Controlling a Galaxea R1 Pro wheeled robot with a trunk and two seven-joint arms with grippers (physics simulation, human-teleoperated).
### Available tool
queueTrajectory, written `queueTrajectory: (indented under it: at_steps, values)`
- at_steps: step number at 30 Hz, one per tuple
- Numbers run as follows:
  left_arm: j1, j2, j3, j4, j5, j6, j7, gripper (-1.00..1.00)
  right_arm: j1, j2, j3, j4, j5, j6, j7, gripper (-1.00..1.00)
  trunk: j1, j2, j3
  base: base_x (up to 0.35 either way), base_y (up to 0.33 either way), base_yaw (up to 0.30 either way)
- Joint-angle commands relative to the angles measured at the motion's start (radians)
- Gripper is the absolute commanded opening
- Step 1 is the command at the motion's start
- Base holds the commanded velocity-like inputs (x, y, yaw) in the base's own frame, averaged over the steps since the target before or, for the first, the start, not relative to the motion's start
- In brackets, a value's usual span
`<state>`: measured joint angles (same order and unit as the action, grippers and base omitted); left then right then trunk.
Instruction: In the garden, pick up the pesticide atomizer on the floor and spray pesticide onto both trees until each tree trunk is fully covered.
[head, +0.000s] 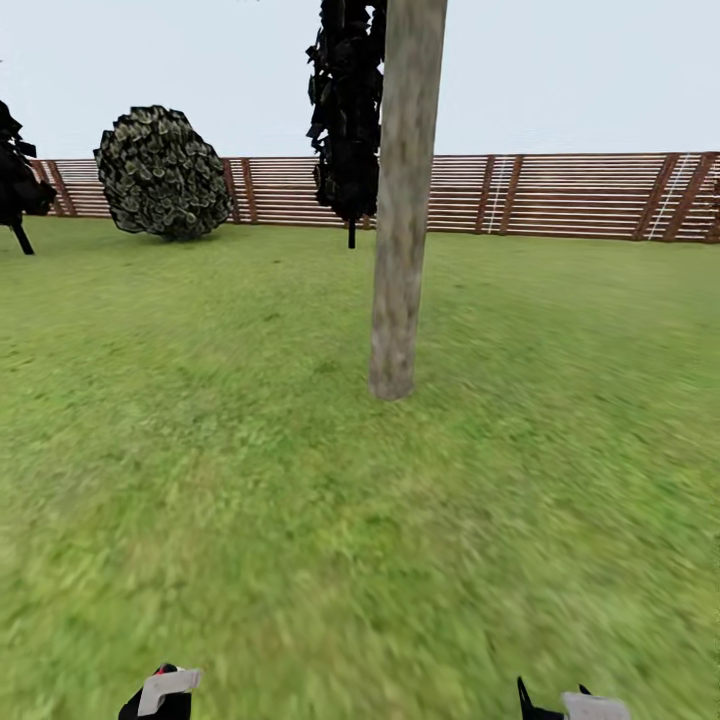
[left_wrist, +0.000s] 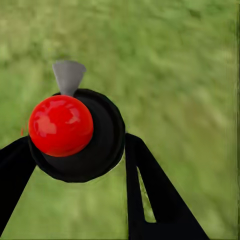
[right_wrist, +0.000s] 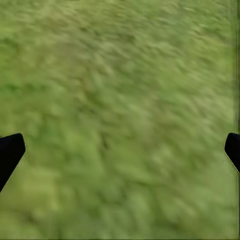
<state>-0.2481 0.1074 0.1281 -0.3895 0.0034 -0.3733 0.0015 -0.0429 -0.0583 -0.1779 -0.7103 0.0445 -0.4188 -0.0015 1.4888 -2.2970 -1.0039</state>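
Left gripper (left_wrist: 75, 165) closed on the atomizer (left_wrist: 75, 135), low at the head view's left edge. Round bush (head: 163, 172) by the fence (head: 560, 195). Tree trunk (head: 400, 220) upright on the grass (head: 250, 450), center. Right gripper (right_wrist: 120, 150) open, empty.

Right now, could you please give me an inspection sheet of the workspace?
Surface: blurry green lawn.
Job's things: pesticide atomizer, dark with a red knob and grey nozzle; one tree trunk upright ahead.
Clutter: nothing seen.
Grippers: left gripper shut on the pesticide atomizer; right gripper open over the lawn.
Cables: nothing seen.
Surroundings: wooden fence, round bush, dark foliage.
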Motion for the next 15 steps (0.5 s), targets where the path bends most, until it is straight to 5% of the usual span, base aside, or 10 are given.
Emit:
queueTrajectory:
  at_steps: [1, 15]
  values:
    - [0.000, 0.000, 0.000, 0.000, 0.000, 0.000, 0.000, -1.00, 0.000, 0.000, 0.000, 0.000, 0.000, 0.000, 0.000, 1.00, 0.000, 0.000, 0.000, 0.338, 0.000, -0.256]
    - [0.000, 0.000, -0.001, 0.000, 0.000, -0.001, 0.000, -1.00, 0.000, 0.000, 0.000, 0.000, 0.001, 0.000, 0.000, 1.00, 0.000, 0.000, 0.007, 0.338, 0.000, -0.260]
